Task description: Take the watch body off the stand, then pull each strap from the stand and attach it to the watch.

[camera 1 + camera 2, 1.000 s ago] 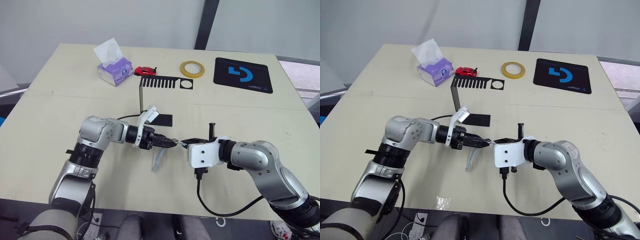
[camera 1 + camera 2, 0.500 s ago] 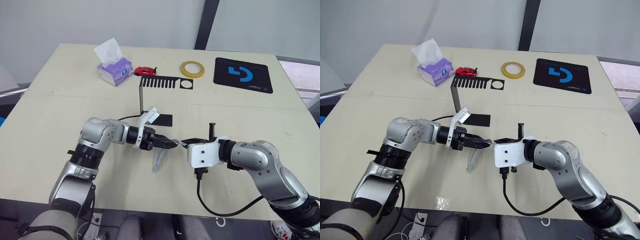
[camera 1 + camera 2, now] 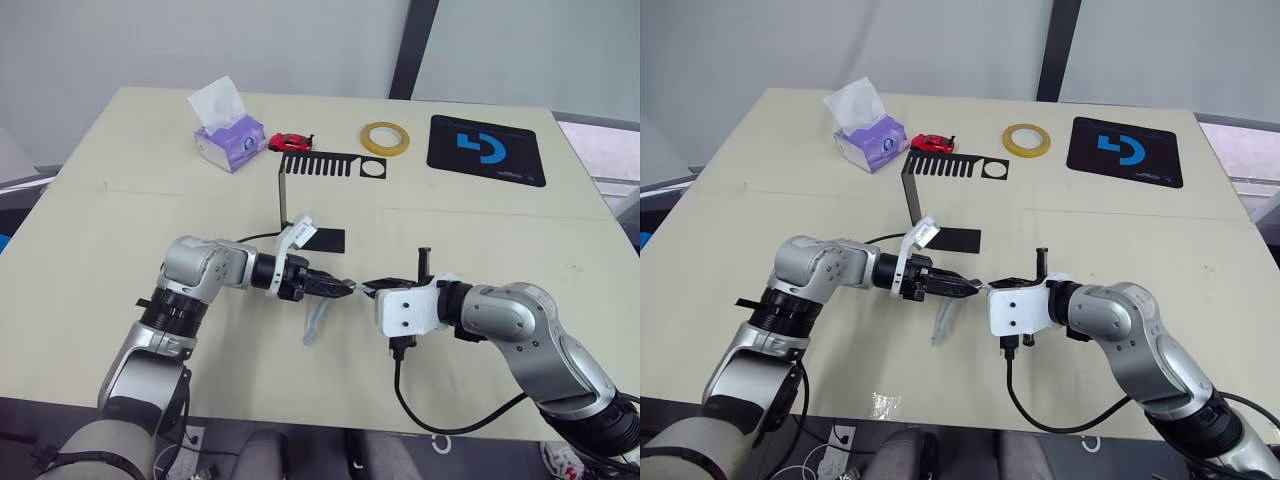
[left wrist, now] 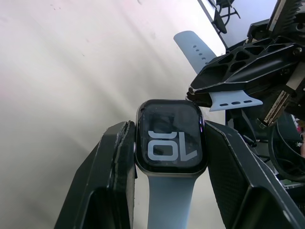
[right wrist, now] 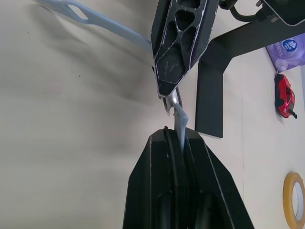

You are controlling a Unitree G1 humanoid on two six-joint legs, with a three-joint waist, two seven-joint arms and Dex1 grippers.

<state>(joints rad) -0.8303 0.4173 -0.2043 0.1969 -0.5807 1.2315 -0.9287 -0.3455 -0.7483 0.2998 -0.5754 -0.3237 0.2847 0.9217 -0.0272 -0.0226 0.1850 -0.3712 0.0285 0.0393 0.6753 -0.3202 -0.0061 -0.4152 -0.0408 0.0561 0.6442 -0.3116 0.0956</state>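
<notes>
Small rounded-square watch body (image 4: 170,141) with dark glossy screen, clamped between black fingers of left hand (image 3: 340,286) above beige counter (image 3: 120,220), one pale blue-grey strap (image 3: 315,325) hanging below. Second holed strap (image 4: 234,100) pinched in right hand (image 3: 372,285), tip near watch. Black sheet-metal stand (image 3: 318,166) behind.

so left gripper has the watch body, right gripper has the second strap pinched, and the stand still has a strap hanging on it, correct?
Not quite: the stand holds no strap, as the left eye view shows. One strap is already on the watch body in the left gripper; the right gripper pinches the other strap.
</notes>
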